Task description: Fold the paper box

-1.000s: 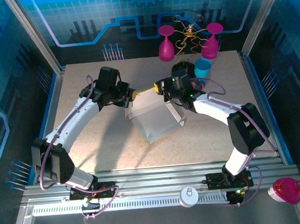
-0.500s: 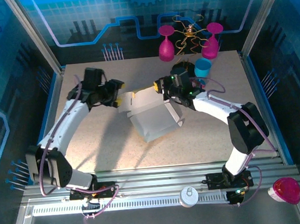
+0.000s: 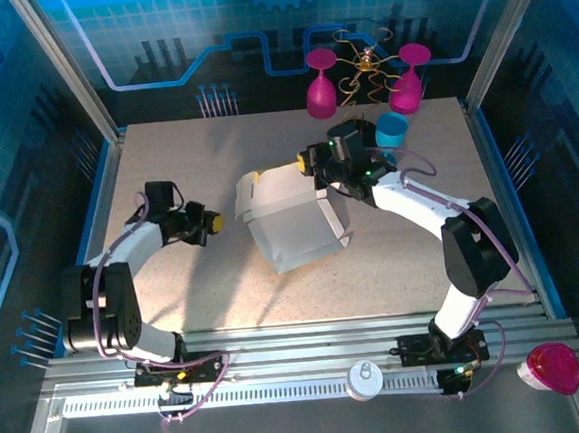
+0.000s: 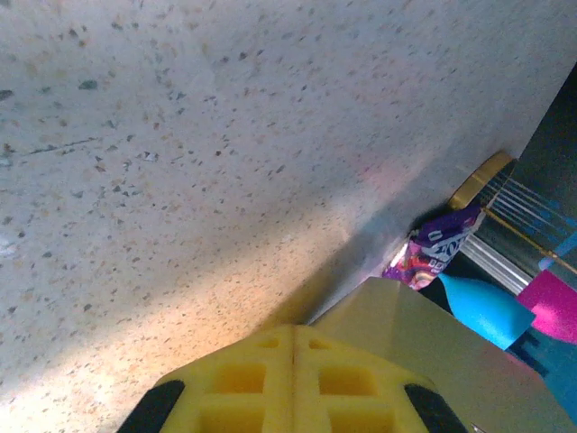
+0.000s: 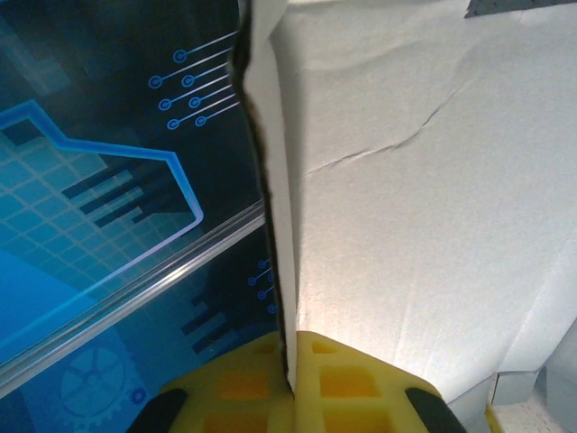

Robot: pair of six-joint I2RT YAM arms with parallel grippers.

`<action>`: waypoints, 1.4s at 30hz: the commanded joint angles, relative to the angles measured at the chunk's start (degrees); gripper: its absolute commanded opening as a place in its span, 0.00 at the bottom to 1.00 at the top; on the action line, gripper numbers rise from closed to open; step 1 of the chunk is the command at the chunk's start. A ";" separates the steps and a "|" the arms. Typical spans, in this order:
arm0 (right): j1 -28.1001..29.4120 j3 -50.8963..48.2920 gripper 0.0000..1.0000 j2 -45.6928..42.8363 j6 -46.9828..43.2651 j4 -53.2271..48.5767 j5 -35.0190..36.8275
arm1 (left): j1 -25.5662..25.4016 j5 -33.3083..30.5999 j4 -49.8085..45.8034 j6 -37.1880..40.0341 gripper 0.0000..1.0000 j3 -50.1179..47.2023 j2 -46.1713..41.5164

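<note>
The right fingers [image 5: 347, 374] are pinching a paper box [image 3: 293, 231] wall between them, steadying it for folding; the left fingers [image 4: 239, 383], pressed together and empty, are coming down beside it.

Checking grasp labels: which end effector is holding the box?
The right end effector, shut on an edge of the paper box. The left end effector is shut on nothing and is apart from the box.

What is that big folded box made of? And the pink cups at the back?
The paper box looks like thin matte cardboard: creases run across it and its cut edge is thin. The pink goblets seem to be glossy plastic, from their even colour and shine, but tinted glass is possible.
</note>
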 commanded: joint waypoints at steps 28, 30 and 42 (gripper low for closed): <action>-4.25 2.43 0.00 -2.14 5.99 -0.41 0.34 | -3.97 8.05 46.55 -19.25 0.30 -13.22 6.92; -4.45 2.52 0.00 -2.13 6.00 -0.41 0.22 | -3.99 8.29 47.77 -19.77 0.31 -13.97 7.04; -4.63 2.63 0.00 -1.77 7.46 0.70 -0.01 | -6.74 7.89 58.07 -24.62 0.41 -13.34 10.86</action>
